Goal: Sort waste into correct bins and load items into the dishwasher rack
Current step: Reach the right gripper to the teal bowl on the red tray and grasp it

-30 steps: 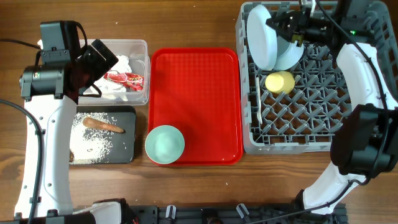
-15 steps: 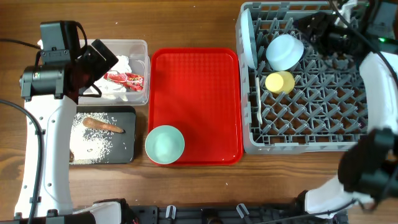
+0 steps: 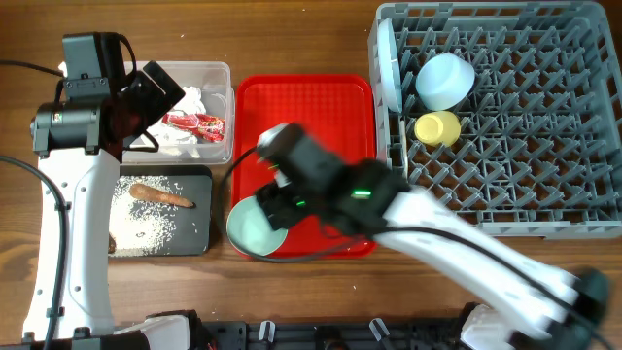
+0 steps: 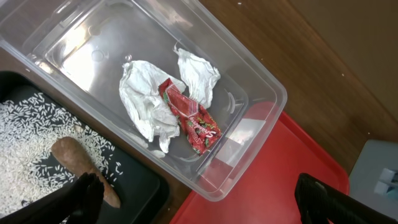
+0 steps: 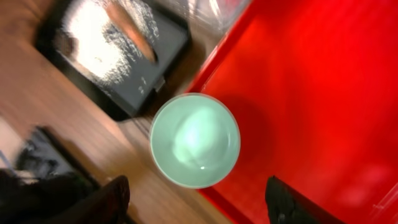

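Note:
The mint-green bowl (image 5: 194,139) sits upright and empty over the red tray's front left corner, part of it hanging over the table. My right gripper (image 5: 202,202) is still moving fast, open, well above it, a finger on each side, holding nothing. In the overhead view the right arm is a blur across the tray, covering part of the bowl (image 3: 245,231). The dishwasher rack (image 3: 486,226) holds an upturned pale blue bowl (image 3: 445,80), a yellow cup (image 3: 437,127) and a plate (image 3: 387,58) standing on edge. My left gripper (image 4: 205,202) is open and empty over the clear tub (image 4: 261,106).
White napkins (image 4: 146,99) and a red wrapper (image 4: 189,115) lie in the clear tub. The black tray (image 3: 199,238) holds rice (image 3: 136,209) and a brown sausage (image 3: 160,195). The red tray (image 3: 321,117) lies between the bins and the rack.
The right gripper opened and left the plate in the rack. Its arm then swung left and forward to above the mint-green bowl. The left arm has not moved.

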Robot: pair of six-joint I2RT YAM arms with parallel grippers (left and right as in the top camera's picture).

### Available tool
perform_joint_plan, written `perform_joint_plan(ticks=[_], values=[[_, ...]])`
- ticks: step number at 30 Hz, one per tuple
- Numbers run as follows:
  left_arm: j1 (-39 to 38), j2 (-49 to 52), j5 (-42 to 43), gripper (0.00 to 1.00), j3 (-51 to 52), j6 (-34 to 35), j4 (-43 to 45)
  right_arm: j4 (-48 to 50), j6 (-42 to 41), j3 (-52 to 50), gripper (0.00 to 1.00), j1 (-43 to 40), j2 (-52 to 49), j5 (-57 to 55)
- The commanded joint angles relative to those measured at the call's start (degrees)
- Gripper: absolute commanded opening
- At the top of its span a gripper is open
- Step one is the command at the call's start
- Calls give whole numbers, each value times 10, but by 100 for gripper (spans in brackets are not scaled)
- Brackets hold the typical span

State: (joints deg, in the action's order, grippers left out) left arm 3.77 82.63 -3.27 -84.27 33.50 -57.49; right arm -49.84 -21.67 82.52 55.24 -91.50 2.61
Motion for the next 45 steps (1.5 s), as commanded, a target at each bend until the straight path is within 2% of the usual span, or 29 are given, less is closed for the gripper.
perform_joint_plan(ticks=[1,3,5,9,10,11,15,16,17,18,27,30,33,35,39,42,45], values=[[3,-2,-9,100,-1,-3,2,40,-27,-17,71,10,-152,-49],[3,-2,-9,100,-1,-3,2,74,-24,-17,71,10,-258,-49],[3,-2,-9,100,-1,-3,2,72,-23,-16,67,10,-276,-50],[3,-2,-9,100,-1,-3,2,65,-17,-6,45,4,-275,-56],[3,-2,-9,100,-1,-3,2,58,-18,2,34,-1,-272,-56],[3,-2,-9,100,-1,-3,2,52,-17,4,29,-7,-263,-56],[3,-2,-9,100,-1,-3,2,52,-10,4,30,-13,-224,-56],[3,-2,-9,100,-1,-3,2,51,-10,4,27,-13,-219,-56],[3,-2,-9,100,-1,-3,2,46,-10,4,9,-13,-219,-56],[3,-2,-9,100,-1,-3,2,37,-10,4,4,-13,-219,-56],[3,-2,-9,100,-1,-3,2,1,9,5,4,-22,-199,-56],[3,-2,-9,100,-1,-3,2,-49,22,16,4,-41,-127,-56],[3,-2,-9,100,-1,-3,2,-109,-12,16,4,-76,14,-112],[3,-2,-9,100,-1,-3,2,-193,-68,16,4,-140,135,-218],[3,-2,-9,100,-1,-3,2,-288,-132,16,5,-334,280,-329],[3,-2,-9,100,-1,-3,2,-295,-133,16,4,-472,317,-420],[3,-2,-9,100,-1,-3,2,-278,-163,16,4,-605,285,-591]])
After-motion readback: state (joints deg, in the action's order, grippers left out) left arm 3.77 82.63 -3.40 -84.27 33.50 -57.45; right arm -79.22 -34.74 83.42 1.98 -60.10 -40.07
